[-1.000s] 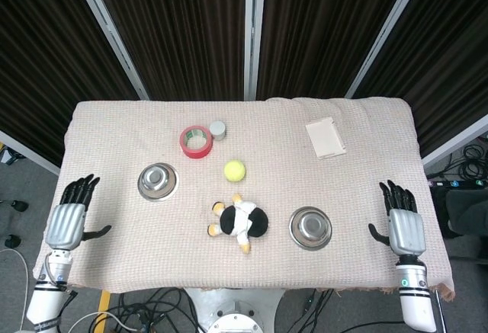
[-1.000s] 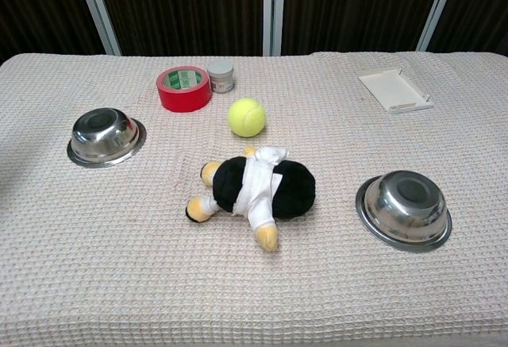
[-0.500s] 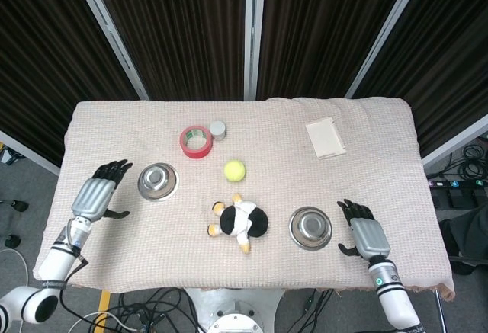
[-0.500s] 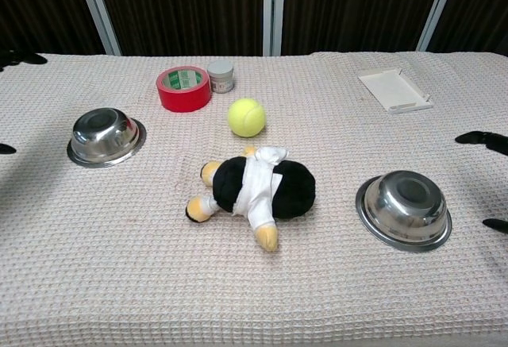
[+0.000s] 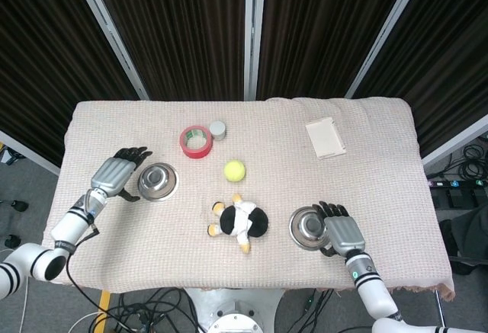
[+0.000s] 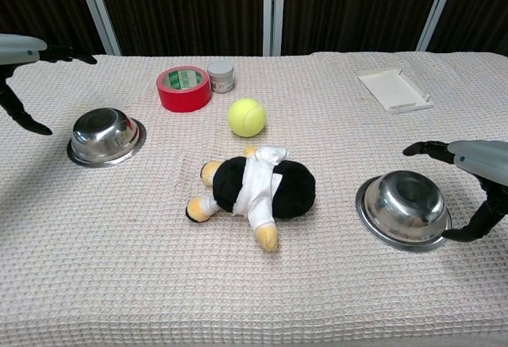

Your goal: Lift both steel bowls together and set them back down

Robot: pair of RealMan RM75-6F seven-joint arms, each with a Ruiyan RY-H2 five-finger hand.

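Two steel bowls, left-centre [image 5: 158,181] and lower right [image 5: 310,228]: judged light, rigid, slippery; best gripped at flared rims. Left robot hand [image 5: 116,174] and right robot hand [image 5: 341,233] spread wide, empty, beside each bowl.

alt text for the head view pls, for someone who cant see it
Seen from above, the left hand and right hand, both open, flank two steel bowls: the left bowl and the right bowl, both resting on a cloth-covered table. Between them lie a plush toy, tennis ball and red tape roll.
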